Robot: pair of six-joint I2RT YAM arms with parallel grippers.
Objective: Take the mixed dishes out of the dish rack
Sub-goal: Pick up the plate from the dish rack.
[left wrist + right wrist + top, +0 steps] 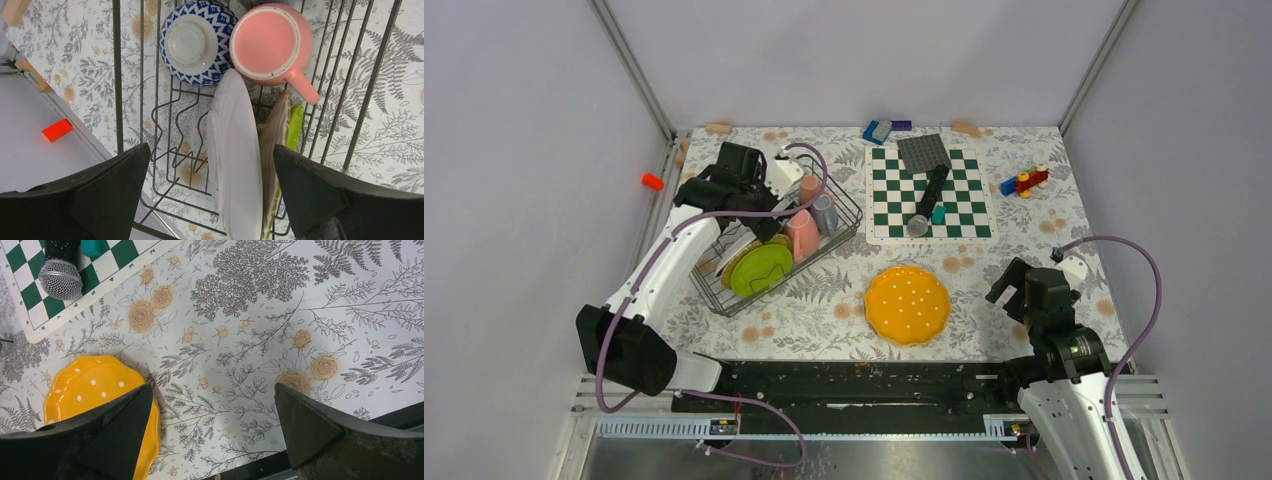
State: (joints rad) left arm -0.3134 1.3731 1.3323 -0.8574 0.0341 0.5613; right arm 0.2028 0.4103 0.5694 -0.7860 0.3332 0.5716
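Now, room: pale grey walls are closing in the back and both sides, and metal posts are running up at the far corners.
Tabletop: the tabletop is wearing a white cloth printed with grey ferns and orange roses; a black rail is running along its near edge.
Rack: the rack is sitting on the left half of the tabletop, skewed to its edges.
In the rack: a white plate, a tan plate and a lime plate are standing on edge side by side. A pink mug and a bowl are resting mouth down just beyond them, and a grey mug is sitting at the rack's right side.
Yellow plate: the yellow plate is lying flat on the cloth near the middle, outside the rack.
Left hand: the left hand is hovering over the rack with its fingers spread wide and holding nothing; the white plate's edge is lining up between them.
Right hand: the right hand is hanging over bare cloth at the front right, wide and empty, with the yellow plate showing by one finger.
Chessboard: a chessboard is lying at the far middle, carrying a microphone, a grey slab and a teal block.
Edges: toy blocks are lying far right, and a red block is lying off the cloth at the left.
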